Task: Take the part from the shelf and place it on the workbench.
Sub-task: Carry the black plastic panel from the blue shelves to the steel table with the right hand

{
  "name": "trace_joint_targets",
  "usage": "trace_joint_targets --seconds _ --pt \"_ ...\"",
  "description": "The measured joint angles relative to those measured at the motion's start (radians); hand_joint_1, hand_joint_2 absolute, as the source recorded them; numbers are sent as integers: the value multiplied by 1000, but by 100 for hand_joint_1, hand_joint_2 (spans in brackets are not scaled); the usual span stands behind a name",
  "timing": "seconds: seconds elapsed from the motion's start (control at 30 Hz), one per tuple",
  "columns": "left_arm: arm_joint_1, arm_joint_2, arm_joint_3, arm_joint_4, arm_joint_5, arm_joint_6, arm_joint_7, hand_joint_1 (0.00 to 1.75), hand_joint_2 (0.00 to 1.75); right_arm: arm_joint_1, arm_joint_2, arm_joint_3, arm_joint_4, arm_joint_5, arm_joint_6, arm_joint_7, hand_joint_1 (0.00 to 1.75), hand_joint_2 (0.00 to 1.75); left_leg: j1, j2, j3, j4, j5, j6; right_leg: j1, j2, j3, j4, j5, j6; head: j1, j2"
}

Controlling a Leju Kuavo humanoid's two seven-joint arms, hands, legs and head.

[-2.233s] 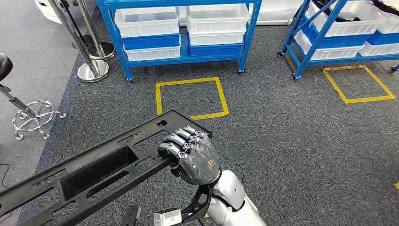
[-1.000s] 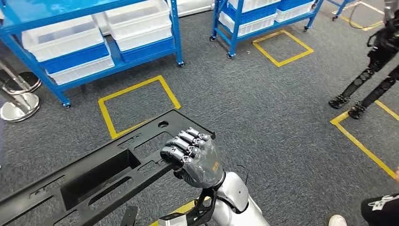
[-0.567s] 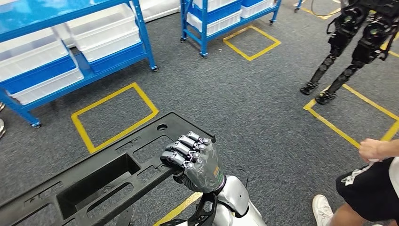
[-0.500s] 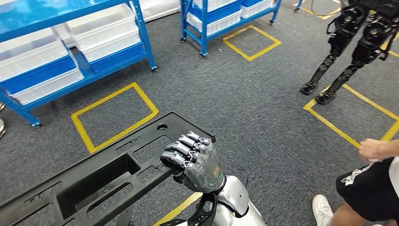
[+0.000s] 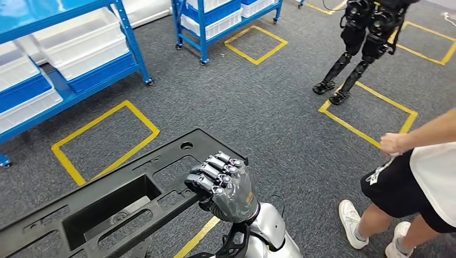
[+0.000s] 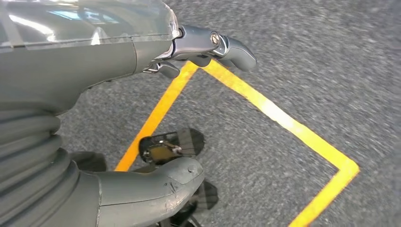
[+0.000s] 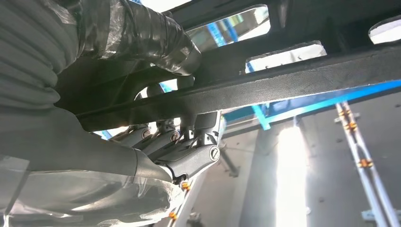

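The part (image 5: 107, 201) is a long, flat black plastic panel, matte and stiff-looking, cut through with several oblong slots, one deep rectangular recess near its middle and a small round hole close to its far end. It hangs in the air above the grey carpet (image 5: 258, 107), running from the lower left corner of the head view up toward the centre, with its far end tilted slightly upward. The right hand (image 5: 223, 185) grips its near long edge close to the far end, fingers curled over the top of the rim; from the right wrist view the part (image 7: 293, 75) shows as a dark bar with the thumb pressed against one side and the fingers (image 7: 189, 142) wrapped round the other. The left hand (image 6: 142, 118) holds nothing, its thumb and fingers apart above the carpet and a corner of yellow floor tape (image 6: 283, 123). More yellow tape squares (image 5: 102, 140) mark the floor ahead of the part. Behind them stand blue shelves (image 5: 70, 59) on castors carrying white and blue bins. At the upper right are the dark legs of another robot (image 5: 355, 48), and at the right edge a person (image 5: 419, 183) in black shorts, a white top and white shoes.
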Motion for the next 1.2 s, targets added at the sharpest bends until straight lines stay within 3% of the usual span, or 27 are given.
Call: trace_joint_targets --seconds 0.07,0.1,0.17,0.23,0.3,0.37,0.4,0.43,0.47,0.53,0.6,0.67,0.73,0.8,0.87,0.9,0.93,1.03,1.1,1.17,1.2 --pt "-5 0 0 0 3 1 -5 0 175 -8 3 0 -6 -6 0 1 175 175 -4 15 2 4 -5 -10 9 -28 44 -84 20 -12 0 0" --pt "-7 0 0 0 5 2 -7 0 175 -11 4 0 -7 -8 0 1 175 175 -7 23 3 4 -7 -16 14 -29 46 -94 18 -17 0 0" --pt "-10 1 0 0 9 3 -8 0 175 -13 5 0 -10 -10 0 1 175 175 -5 32 6 5 -11 -27 13 -6 44 -99 22 -28 -1 0" --pt "-12 2 0 0 16 4 -10 0 175 -18 7 0 -12 -10 0 4 175 175 0 -3 -8 43 -43 -36 8 15 45 -105 29 -41 -1 0" --pt "-10 6 1 0 25 4 -15 0 175 -25 9 0 -13 -11 0 7 175 175 2 -50 -59 158 -106 -39 6 35 45 -107 32 -50 -1 0" --pt "-6 9 2 0 33 4 -20 0 175 -29 10 0 -12 -13 0 9 175 175 2 -64 -115 276 -145 -40 8 59 45 -105 32 -52 -1 0" --pt "-4 9 2 0 34 4 -24 0 175 -29 10 0 -12 -13 0 9 175 175 2 -66 -126 294 -138 -40 9 73 45 -103 32 -53 -1 0" --pt "-3 9 2 0 36 6 -27 0 175 -31 10 0 -11 -13 0 10 175 175 3 -68 -119 271 -112 -39 9 87 45 -101 32 -52 -1 0" --pt "-3 10 2 0 35 10 -30 0 175 -33 10 0 -11 -12 0 10 175 175 3 -77 -94 209 -70 -36 9 101 45 -99 31 -51 -1 0" --pt "-3 12 2 0 35 19 -35 0 175 -37 10 0 -10 -9 0 13 175 175 5 -120 -41 80 -14 -30 8 126 41 -91 29 -46 -1 0" --pt "-1 14 2 0 34 25 -41 0 175 -37 11 0 -10 -6 0 15 175 175 4 -146 -19 26 -6 -25 5 146 31 -88 32 -35 -1 0" --pt "-1 15 2 0 35 29 -48 0 175 -35 11 0 -10 -5 0 14 175 175 4 -130 -17 18 -2 -18 2 160 24 -89 36 -23 -1 0" --pt "-1 16 3 0 36 35 -54 0 175 -35 11 0 -10 -6 0 14 175 175 7 -108 -13 9 5 -5 6 130 10 -60 16 -16 1 0" --pt "1 17 3 0 37 41 -58 0 175 -35 11 0 -10 -6 0 14 175 175 5 -82 -10 4 7 5 7 76 -37 40 -39 -10 3 0" --pt "6 19 3 0 39 47 -60 0 175 -35 10 0 -9 -4 0 16 175 175 1 -54 -11 4 6 8 2 51 -94 154 -84 -4 4 0" --pt "8 20 3 0 40 48 -60 0 175 -35 9 0 -8 0 0 19 175 175 0 -40 -11 4 4 8 1 46 -104 175 -83 -3 4 0" --pt "9 20 3 0 41 49 -60 0 175 -35 9 0 -7 5 0 23 175 175 0 -28 -10 5 3 8 -1 42 -95 157 -65 -3 4 0" --pt "9 18 3 0 39 48 -59 0 175 -36 7 0 -7 19 0 28 175 175 -3 0 -2 6 -5 1 5 -2 6 -29 18 -12 4 0" --pt "11 16 3 0 38 47 -57 0 175 -38 7 0 -8 22 0 30 175 175 -6 16 3 6 -10 -9 16 -22 39 -94 29 -21 4 0" --pt "11 12 3 0 37 45 -56 0 175 -38 7 0 -8 23 0 33 175 175 -6 32 7 4 -14 -20 20 -4 39 -100 30 -30 4 0" --pt "11 10 3 0 35 43 -55 0 175 -38 7 0 -9 23 0 35 175 175 -5 27 8 7 -20 -26 17 6 41 -105 33 -35 4 0"
